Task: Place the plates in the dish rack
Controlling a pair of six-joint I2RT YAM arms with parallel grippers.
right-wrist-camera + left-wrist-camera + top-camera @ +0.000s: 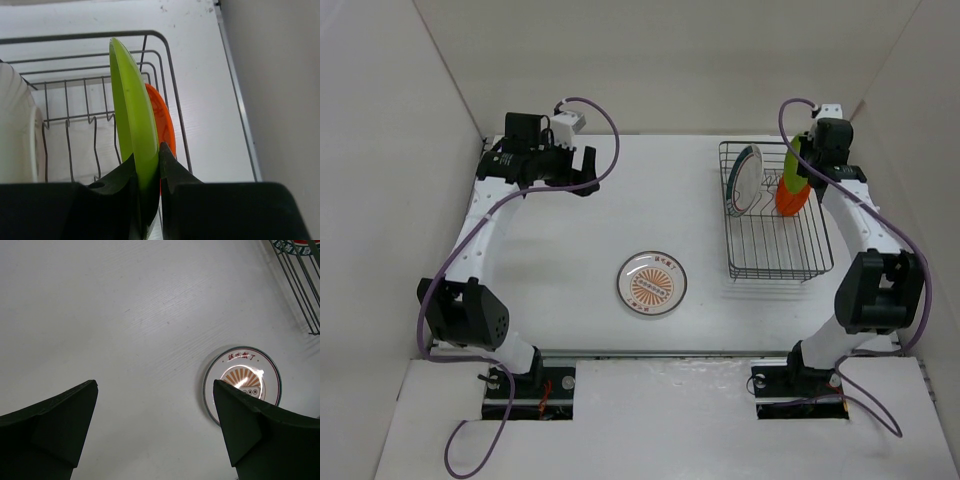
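The black wire dish rack point(790, 262) stands at the right of the table. A white plate with a teal rim point(747, 178) stands upright in its far end, and an orange plate point(790, 197) stands next to it. My right gripper point(148, 161) is shut on the edge of a lime green plate point(134, 115), held upright over the rack beside the orange plate point(161, 121). The white plate with the orange sunburst point(653, 283) lies flat mid-table. My left gripper point(563, 168) hangs open at the far left, holding nothing; the sunburst plate point(247, 375) shows past its right finger.
White walls enclose the table on three sides, and the right wall runs close beside the rack point(165, 65). The near half of the rack holds no plates. Purple cables loop from both arms.
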